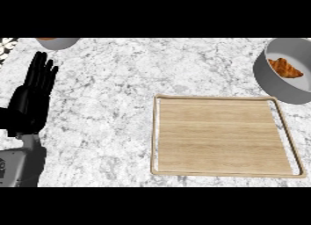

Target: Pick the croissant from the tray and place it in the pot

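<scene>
- Inside the grey pot (289, 90), at the counter's upper right, the croissant (285, 67) is seen lying on the pot's floor, towards the left part of the interior.
- Part of the pot is cut off by the view's right edge; its near wall stands just beyond the tray's upper right corner.
- A wooden tray (223, 136) with a raised pale rim is set flat on the counter, below and left of the pot; nothing is seen lying on its boards.
- White-and-grey marbled counter (113, 110) is noted under both.
- At the view's left, the left hand (30, 103) is held open with fingers straight and pointing up; nothing is held in it, and it is well apart from tray and pot.
- A grey forearm (15, 165) is seen below it at the lower left corner.
- At the top edge, left of centre, a second grey vessel (57, 42) is only partly shown; something orange-brown is glimpsed in it, not identifiable.
- Patterned tiling (1, 48) is visible at the upper left corner.
</scene>
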Tool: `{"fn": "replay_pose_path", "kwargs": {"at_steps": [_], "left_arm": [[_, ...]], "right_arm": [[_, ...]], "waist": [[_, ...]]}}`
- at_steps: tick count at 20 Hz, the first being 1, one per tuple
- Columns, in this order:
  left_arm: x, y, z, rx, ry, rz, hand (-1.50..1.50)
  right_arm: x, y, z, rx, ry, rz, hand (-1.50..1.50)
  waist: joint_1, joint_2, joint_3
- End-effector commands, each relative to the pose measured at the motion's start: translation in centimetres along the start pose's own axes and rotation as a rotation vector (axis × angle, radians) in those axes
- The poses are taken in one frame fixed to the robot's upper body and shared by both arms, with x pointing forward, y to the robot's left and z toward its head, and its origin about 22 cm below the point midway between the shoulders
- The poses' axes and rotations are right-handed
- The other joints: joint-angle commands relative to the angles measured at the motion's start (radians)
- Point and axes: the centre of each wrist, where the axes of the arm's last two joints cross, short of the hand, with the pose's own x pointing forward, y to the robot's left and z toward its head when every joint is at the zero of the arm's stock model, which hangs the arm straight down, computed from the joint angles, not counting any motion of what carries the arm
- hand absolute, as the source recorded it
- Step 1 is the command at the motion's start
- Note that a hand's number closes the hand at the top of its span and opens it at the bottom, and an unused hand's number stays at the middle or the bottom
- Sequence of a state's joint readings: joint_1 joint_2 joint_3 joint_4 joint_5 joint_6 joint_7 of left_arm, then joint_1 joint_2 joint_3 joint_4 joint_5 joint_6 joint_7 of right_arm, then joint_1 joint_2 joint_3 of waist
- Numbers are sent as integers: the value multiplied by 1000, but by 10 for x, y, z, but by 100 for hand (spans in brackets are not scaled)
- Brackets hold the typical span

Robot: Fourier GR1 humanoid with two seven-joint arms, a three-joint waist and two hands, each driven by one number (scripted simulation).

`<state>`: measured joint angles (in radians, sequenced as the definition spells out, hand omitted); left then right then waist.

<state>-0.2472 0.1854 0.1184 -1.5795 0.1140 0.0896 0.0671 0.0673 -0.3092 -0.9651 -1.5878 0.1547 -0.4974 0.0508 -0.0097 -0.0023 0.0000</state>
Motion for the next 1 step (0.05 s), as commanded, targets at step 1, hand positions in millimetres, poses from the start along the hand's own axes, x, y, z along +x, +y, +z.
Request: {"fn": "replay_pose_path", "kwargs": {"at_steps": [1], "left_arm": [[11,5,-6,-13,4,2,0]], "right_arm": [[-10,-34,-11,-14,-3,23,-150]], "waist": [[3,1,0]]}}
